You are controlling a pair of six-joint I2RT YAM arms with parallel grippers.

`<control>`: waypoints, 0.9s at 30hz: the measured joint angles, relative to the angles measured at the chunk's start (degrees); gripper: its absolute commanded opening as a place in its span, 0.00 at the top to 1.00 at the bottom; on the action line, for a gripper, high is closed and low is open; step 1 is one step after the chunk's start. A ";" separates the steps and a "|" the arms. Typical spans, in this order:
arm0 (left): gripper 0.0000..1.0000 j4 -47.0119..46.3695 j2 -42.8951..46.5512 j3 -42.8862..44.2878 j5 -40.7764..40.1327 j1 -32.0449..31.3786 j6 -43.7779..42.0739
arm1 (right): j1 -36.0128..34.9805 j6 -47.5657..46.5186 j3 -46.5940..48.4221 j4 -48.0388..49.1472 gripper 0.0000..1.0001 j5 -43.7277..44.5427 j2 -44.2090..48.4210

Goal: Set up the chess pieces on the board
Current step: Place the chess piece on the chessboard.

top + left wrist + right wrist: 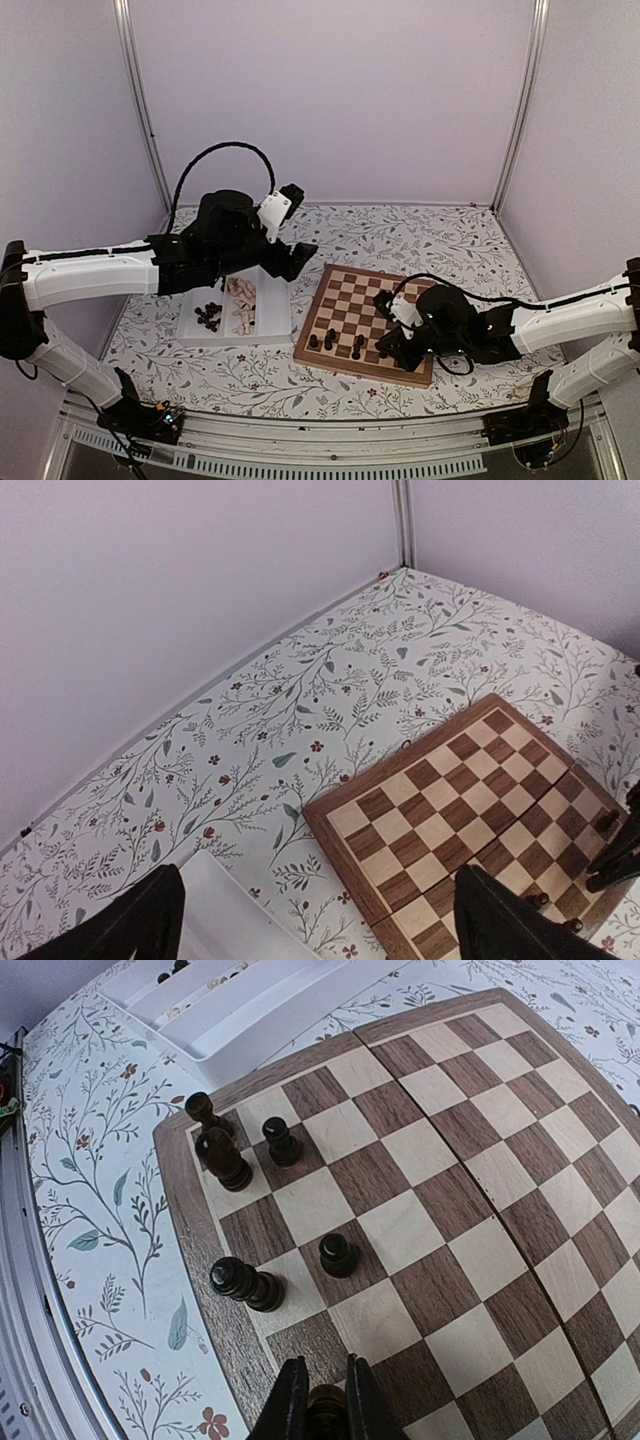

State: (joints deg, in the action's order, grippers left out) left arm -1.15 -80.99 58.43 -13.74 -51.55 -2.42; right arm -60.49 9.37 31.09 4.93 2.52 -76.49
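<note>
Right end effector [321, 1380], seemingly around piece [325, 1403]

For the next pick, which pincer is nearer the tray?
Left. The left pincer hovers open by the far right corner of the tray; the right pincer, shut on a dark piece, is over the near edge of the board.

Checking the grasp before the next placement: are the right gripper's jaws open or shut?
Shut on a dark chess piece: the right wrist view shows the jaws of the right gripper pinching it over the board.
</note>
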 measured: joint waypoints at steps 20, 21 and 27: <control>0.04 -0.28 -0.02 0.00 0.35 0.35 -0.59 | -0.66 -1.44 0.00 -0.76 0.91 0.52 -1.38; 0.04 -0.28 -0.02 0.00 0.44 0.37 -0.59 | -0.68 -1.46 0.00 -0.83 0.90 0.55 -1.38; 0.04 -0.26 -0.02 0.00 0.85 0.37 -0.59 | -0.81 -1.49 0.00 -1.05 0.88 0.81 -1.62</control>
State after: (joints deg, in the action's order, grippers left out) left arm -1.41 -81.01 58.43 -12.88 -51.18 -3.01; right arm -61.30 7.88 31.09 3.88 3.33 -78.11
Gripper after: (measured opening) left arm 0.956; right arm 0.116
